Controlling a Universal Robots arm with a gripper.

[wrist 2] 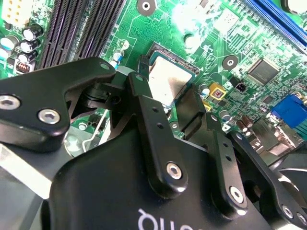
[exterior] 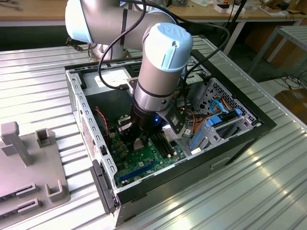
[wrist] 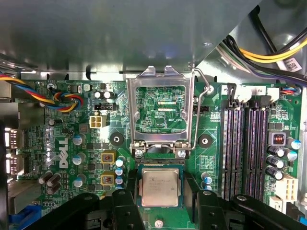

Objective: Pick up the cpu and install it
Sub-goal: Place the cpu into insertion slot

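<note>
Install step: hand [exterior: 139,142] clenched on cpu [wrist: 160,187] over socket [wrist: 160,166], memory slots [exterior: 164,143] at hand's 3 o'clock in exterior view; seating needs flat alignment.

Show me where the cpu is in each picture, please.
Exterior view: look under the gripper, low over the motherboard inside the case.
Second wrist view: the cpu is the silver square just past the gripper.
First wrist view: the same silver square, next to the raised socket lid.
Shared landmark: the green motherboard in all three; the long black memory slots in both wrist views.
</note>
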